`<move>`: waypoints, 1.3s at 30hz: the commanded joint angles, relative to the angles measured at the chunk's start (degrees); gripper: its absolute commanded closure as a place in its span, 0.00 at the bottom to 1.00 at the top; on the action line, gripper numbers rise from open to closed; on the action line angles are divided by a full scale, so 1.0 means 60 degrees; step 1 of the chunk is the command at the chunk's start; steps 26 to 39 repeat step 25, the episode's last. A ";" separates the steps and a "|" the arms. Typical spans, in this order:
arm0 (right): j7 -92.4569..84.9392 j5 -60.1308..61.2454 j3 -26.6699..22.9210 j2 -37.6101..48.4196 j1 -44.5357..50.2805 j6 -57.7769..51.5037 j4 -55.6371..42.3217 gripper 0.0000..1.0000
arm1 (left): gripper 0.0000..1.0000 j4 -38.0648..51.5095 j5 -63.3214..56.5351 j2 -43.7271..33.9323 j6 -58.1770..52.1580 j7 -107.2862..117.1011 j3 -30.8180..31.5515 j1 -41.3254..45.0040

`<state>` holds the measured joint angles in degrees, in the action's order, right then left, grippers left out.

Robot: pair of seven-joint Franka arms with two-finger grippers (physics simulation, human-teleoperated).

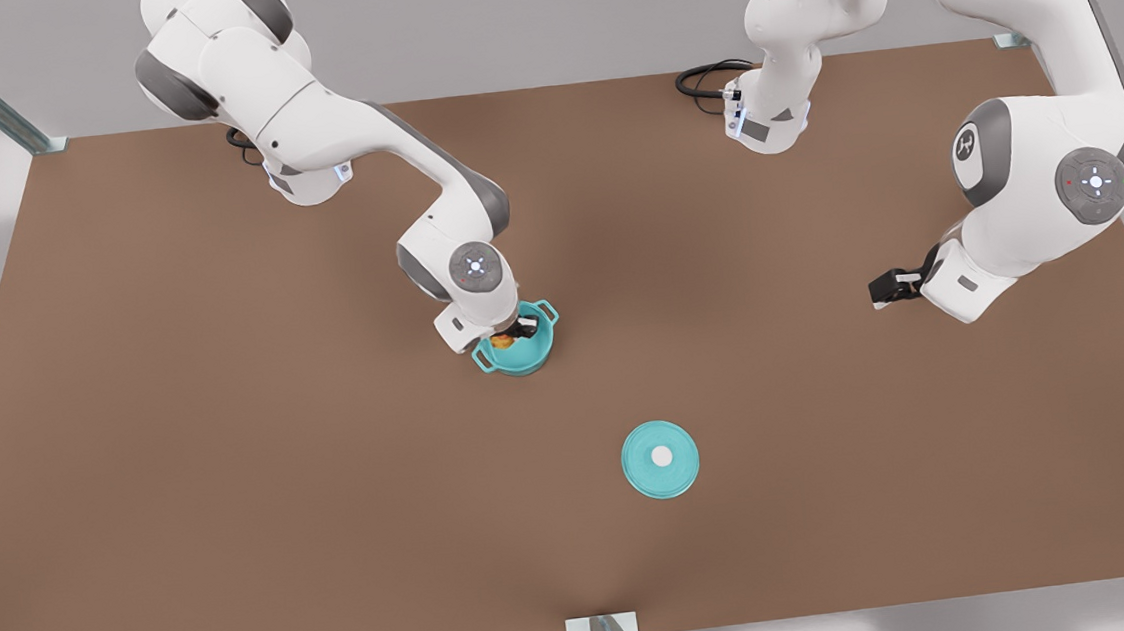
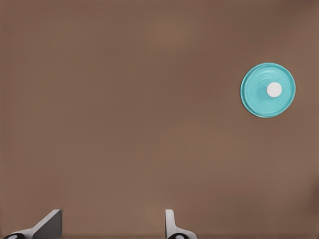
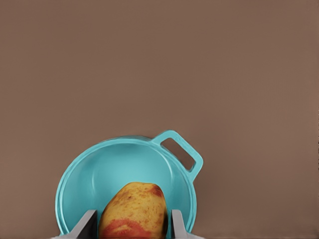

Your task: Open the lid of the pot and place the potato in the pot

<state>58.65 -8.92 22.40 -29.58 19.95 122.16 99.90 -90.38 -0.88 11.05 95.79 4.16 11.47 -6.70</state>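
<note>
- The pot lid (image 1: pixel 661 459) lies flat on the table, well apart from the pot (image 1: pixel 518 344).
- Right gripper (image 3: pixel 133 230), over the pot, clamps the potato (image 3: pixel 133 211) (seemingly firm, light; side grip suits).
- Left gripper (image 2: pixel 112 226) waits farther off, jaws apart.

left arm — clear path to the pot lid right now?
Probably yes. The left gripper hangs open above bare table, and the pot lid lies alone, nothing between them. The right gripper is busy over the pot.
</note>
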 commanded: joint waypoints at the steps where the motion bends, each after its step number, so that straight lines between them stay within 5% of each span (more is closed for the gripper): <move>1: 0.1694 -0.0066 0.0003 0.0023 0.0000 -0.0101 -0.0010 0.00 | 0.00 0.0005 -0.0014 -0.0010 -0.0014 -0.0064 0.0008 0.0003; 5: 0.1402 -0.0095 -0.0144 0.0755 -0.0877 -0.0584 -0.0083 0.00 | 0.00 0.0005 -0.0014 -0.0010 -0.0028 -0.0050 0.0023 0.0003; 8: -0.4890 0.0315 -0.0100 0.2497 -0.4815 -0.2751 -0.0024 0.00 | 0.00 0.0005 -0.0029 -0.0010 -0.0028 -0.0050 0.0023 0.0003; 11: -0.8690 0.0301 -0.0100 0.3128 -0.6898 -0.3133 0.0034 0.00 | 0.00 0.0005 -0.0029 -0.0010 -0.0028 -0.0020 0.0023 0.0003; 25: -0.9322 0.0242 0.0105 0.3890 -0.6767 -0.5784 -0.0200 0.00 | 0.00 0.0415 -0.0088 0.0166 -0.0028 -0.0167 0.0081 0.0237; 39: -0.9322 0.0242 0.0105 0.3890 -0.6767 -0.5784 -0.0200 0.00 | 0.00 0.0415 -0.0088 0.0166 -0.0028 -0.0167 0.0081 0.0237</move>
